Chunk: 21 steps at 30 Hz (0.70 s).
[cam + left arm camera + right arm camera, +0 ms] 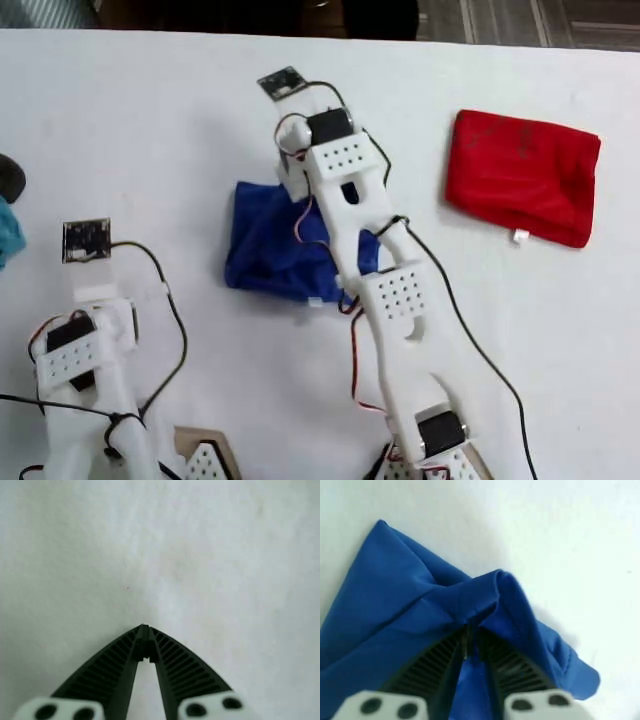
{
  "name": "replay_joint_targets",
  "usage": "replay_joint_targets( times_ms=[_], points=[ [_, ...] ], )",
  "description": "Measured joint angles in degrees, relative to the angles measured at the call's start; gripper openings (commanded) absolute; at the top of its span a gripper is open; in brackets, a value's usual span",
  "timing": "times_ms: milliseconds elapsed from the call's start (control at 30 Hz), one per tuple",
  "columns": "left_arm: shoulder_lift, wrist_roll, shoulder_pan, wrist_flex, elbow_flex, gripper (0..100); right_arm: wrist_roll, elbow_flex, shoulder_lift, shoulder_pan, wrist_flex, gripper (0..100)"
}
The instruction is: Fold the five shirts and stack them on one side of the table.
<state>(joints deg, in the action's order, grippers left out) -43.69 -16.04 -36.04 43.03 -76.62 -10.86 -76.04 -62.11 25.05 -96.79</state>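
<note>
Right gripper point(470, 630) clamped on raised fold of crumpled blue cloth shirt point(410, 615), mid-table. Left gripper point(144, 632) tips together, empty, over white table point(200, 555). Folded red cloth shirt point(522, 178) well apart. Advice: lift low, lay fold across evenly, avoid bunching.

The left arm point(80, 365) is seen at the near left, kept low and close to its base. The left gripper point(144, 634) is pointed toward the far side, with its jaws pressed together and nothing held between them. The right arm point(398, 300) is stretched from the near right toward the far left, and the right gripper point(470, 629) is angled down, jaws pinched tight on a fold of the blue shirt point(395, 600).
</note>
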Motion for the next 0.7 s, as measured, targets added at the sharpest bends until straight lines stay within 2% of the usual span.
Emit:
replay_joint_targets(
  times_ms=[333, 433, 567, 700],
  points=[
    [0.0, 0.0, -0.1, 0.0, 0.0, 3, 0.0, -7.4, 0.0, -1.2, -3.2, 2.1],
    [0.0, 0.0, 0.0, 0.0, 0.0, 3, 0.0, -3.7, 0.2, -1.4, -3.2, 4.1],
    [0.0, 0.0, 0.0, 0.0, 0.0, 3, 0.0, 6.3, 0.2, -1.1, -3.2, 14.1],
    [0.0, 0.0, 0.0, 0.0, 0.0, 3, 0.0, 11.2, 0.9, -1.0, -3.2, 14.7]
  ],
)
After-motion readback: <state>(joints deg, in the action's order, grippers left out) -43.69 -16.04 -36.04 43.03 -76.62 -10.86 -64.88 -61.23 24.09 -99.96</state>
